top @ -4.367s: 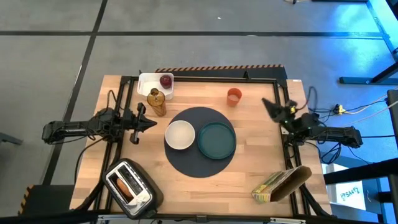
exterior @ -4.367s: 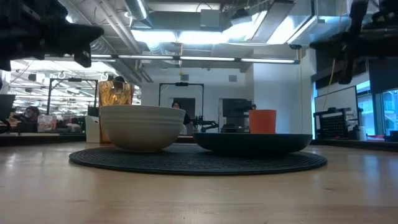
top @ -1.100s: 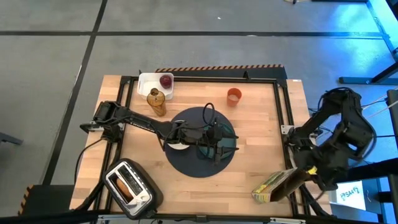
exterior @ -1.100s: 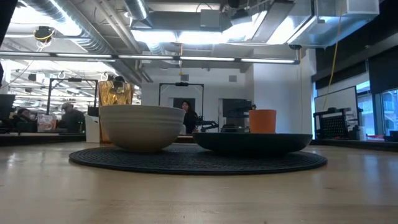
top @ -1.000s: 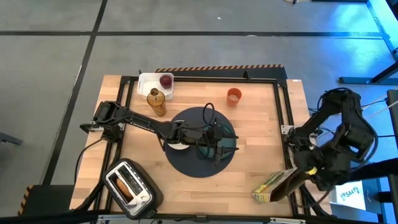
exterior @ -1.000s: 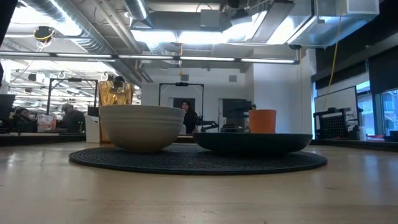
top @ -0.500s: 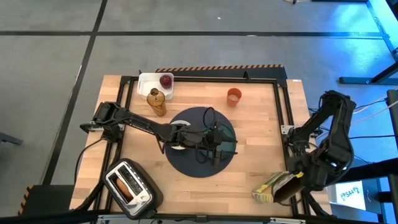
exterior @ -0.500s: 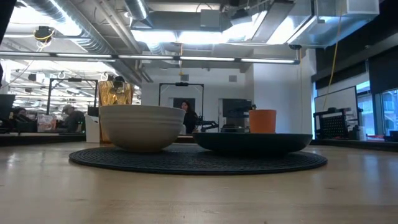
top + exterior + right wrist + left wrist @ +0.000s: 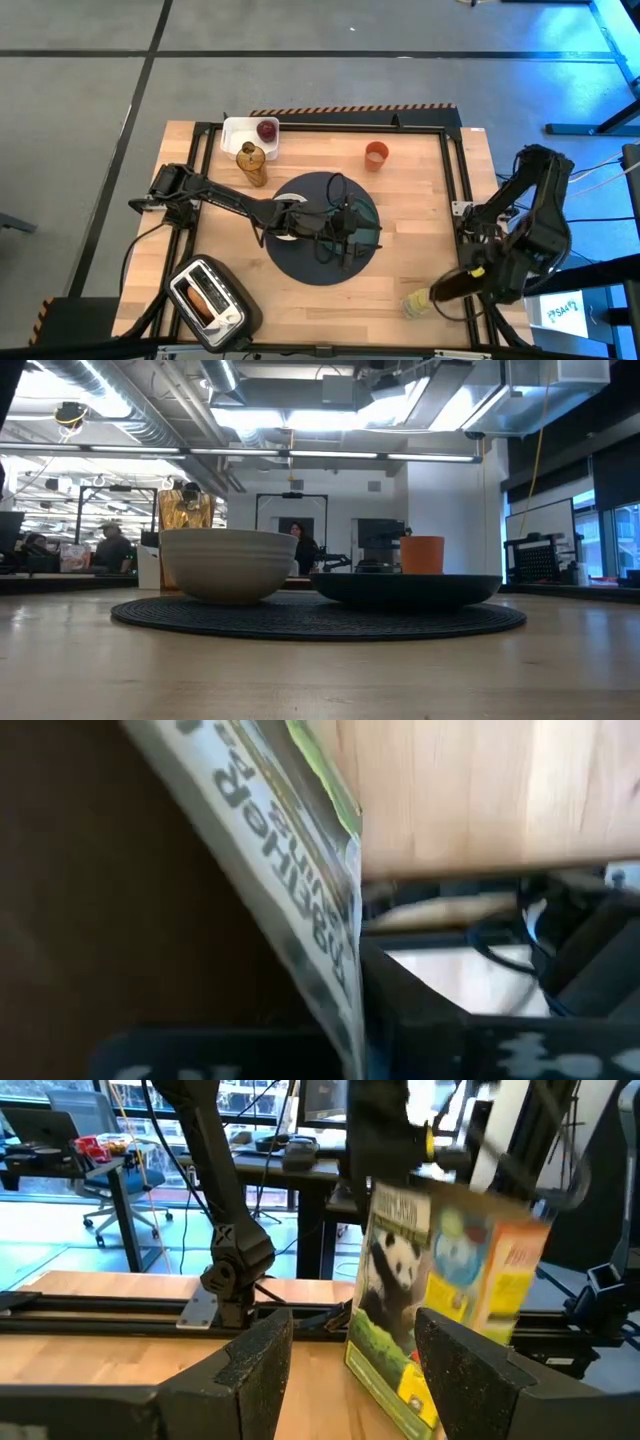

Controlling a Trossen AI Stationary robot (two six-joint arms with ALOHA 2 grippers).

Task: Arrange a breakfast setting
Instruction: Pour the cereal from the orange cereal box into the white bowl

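The round dark mat (image 9: 300, 260) carries the white bowl (image 9: 230, 563) and the teal plate (image 9: 368, 222). My left gripper (image 9: 352, 232) stands open over the plate, with only the table and the cereal box showing between its fingers (image 9: 255, 1370). The orange cup (image 9: 376, 154) stands on the far side of the table. A red fruit (image 9: 266, 129) lies in a white tray. At the near right corner my right gripper (image 9: 452, 285) is shut on the cereal box (image 9: 440, 1280), which has a panda print and is raised on end and tilted. My right gripper holds the cereal box by its top end (image 9: 440, 1175), coming from above. The box hangs tilted below the fingers, its lower end (image 9: 415, 303) down near the table's near edge. I cannot tell whether that end rests on the wood.
A silver toaster (image 9: 208, 300) with a bagel in its slot stands at the near left corner. An amber jar (image 9: 251, 163) stands beside the white tray (image 9: 240, 135). A black rail frame (image 9: 455, 180) runs around the table's edges.
My right gripper has come down toward the table's near edge onto the cereal box and shut on its top end. The box, which lay flat, is now tipped up on end under the gripper.
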